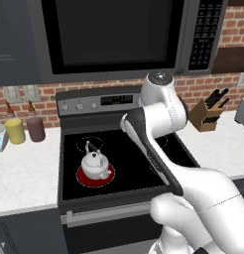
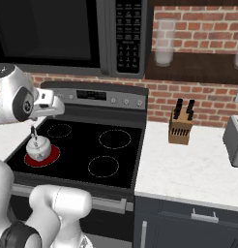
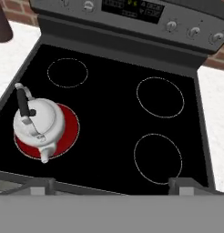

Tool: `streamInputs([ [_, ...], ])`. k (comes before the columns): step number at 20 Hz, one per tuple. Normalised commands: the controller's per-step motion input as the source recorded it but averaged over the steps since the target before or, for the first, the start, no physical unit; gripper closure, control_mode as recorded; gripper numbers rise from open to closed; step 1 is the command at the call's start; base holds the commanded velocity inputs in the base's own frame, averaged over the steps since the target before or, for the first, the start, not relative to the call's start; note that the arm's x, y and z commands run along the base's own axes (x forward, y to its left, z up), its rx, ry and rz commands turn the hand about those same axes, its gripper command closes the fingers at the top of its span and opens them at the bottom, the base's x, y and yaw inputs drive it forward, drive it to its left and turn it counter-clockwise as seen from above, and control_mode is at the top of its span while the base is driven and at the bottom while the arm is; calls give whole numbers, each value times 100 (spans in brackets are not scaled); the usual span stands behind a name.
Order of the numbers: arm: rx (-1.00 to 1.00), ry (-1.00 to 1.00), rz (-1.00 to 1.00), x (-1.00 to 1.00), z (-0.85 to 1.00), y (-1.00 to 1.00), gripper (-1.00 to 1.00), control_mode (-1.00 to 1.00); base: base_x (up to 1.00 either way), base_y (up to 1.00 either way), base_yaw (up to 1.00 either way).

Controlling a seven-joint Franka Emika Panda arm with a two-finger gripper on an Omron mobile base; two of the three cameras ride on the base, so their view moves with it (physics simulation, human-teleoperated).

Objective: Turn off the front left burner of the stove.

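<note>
Spanning the top of the scene, a dark microwave hangs above the stove, a black glass-top range set between two stretches of white table. The stove's grey back panel runs along the far edge and carries small knobs and a display. The white arm reaches over the right half of the cooktop. On the glass, three burner marks are white-dashed black circles; the front left burner is a red disc at the near left corner. A small white kettle with a dark handle stands on that red disc, covering most of it, its spout pointing toward the near edge. On the right table, a wooden knife block stands near the brick wall. On the left table, a yellow canister and a dark red canister stand side by side against the wall. The tool sits above the near edge of the stove, its two finger tips spread well apart and holding nothing.
</note>
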Motion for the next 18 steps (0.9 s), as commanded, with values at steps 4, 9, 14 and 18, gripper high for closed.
streamInputs([
  [4,-11,-20,5,-20,0,57,-100,-100,0,0,0],
  [9,-12,-21,1,-4,7,63,-100,-100,0,0,0],
  [14,-11,-13,0,0,24,68,-100,-100,0,0,0],
  [18,-12,-5,1,5,26,71,-100,-100,0,0,0],
])
